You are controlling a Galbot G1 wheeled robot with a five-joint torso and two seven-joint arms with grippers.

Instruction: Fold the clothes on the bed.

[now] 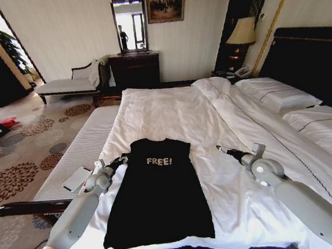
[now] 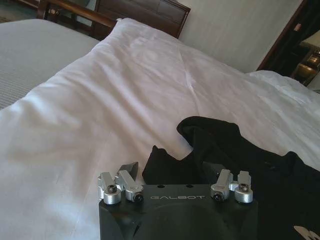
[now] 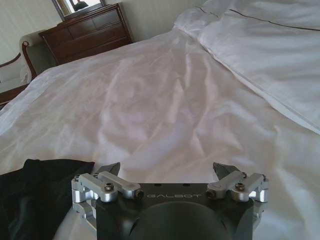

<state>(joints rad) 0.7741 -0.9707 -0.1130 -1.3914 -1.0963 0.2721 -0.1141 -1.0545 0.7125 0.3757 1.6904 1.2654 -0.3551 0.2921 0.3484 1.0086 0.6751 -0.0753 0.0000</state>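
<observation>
Already partway: left gripper (image 1: 121,160) sits at the near-left shoulder of the black T-shirt (image 1: 159,201), fingers spread, cloth lying between them but not pinched as far as the left wrist view shows. Right gripper (image 1: 221,149) hovers over bare white duvet (image 1: 171,115) just off the shirt's right side, jaws apart and holding nothing.

Shirt lies flat, "FREE!" lettering (image 1: 159,161) face up, near the foot edge of the bed (image 1: 324,56), toward its left side. Neither sleeve looks tucked in yet (outline reads as a wide panel, flaring to the hem), so the side folds appear not done. Left to do, by my reading: the side folds and the lengthwise fold, hem to collar. Fabric bunches a little at the left shoulder (image 2: 210,135).
</observation>
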